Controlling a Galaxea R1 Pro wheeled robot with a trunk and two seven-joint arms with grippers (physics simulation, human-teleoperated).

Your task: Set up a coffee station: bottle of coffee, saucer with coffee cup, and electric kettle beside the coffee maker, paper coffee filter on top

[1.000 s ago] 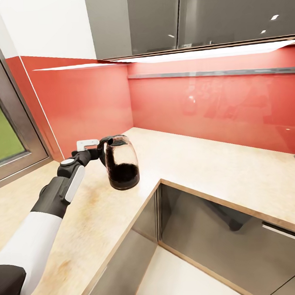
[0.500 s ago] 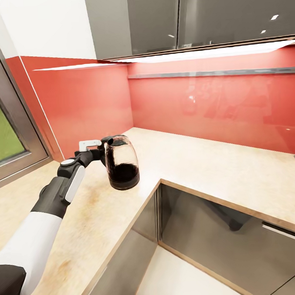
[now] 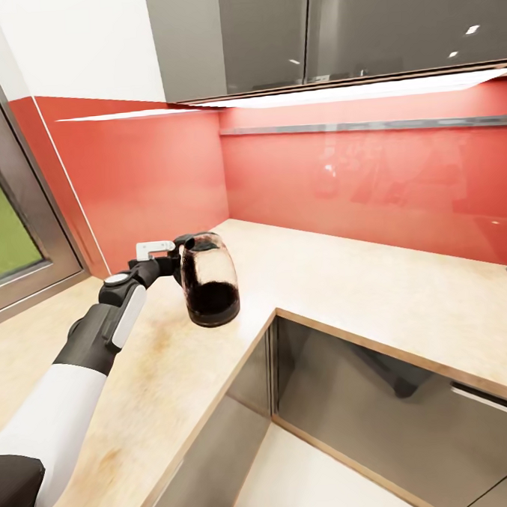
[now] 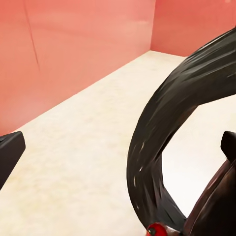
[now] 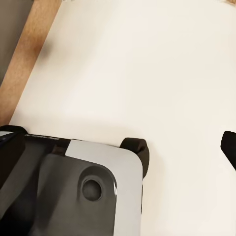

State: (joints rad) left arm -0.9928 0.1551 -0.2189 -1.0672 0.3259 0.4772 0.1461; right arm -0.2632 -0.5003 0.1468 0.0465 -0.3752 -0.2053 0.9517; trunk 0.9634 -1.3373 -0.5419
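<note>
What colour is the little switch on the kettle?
Red. The switch sits at the foot of the electric kettle's black handle, best seen in the left wrist view.

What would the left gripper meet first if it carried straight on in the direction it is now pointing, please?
Almost at once, the black handle of the electric kettle, which arches right ahead of the left gripper. Beyond it lie bare kitchen countertop and the red wall.

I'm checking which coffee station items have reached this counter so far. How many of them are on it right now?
1: the electric kettle stands near the kitchen countertop's inner corner edge, the left gripper at its handle. Others may sit outside this view.
</note>
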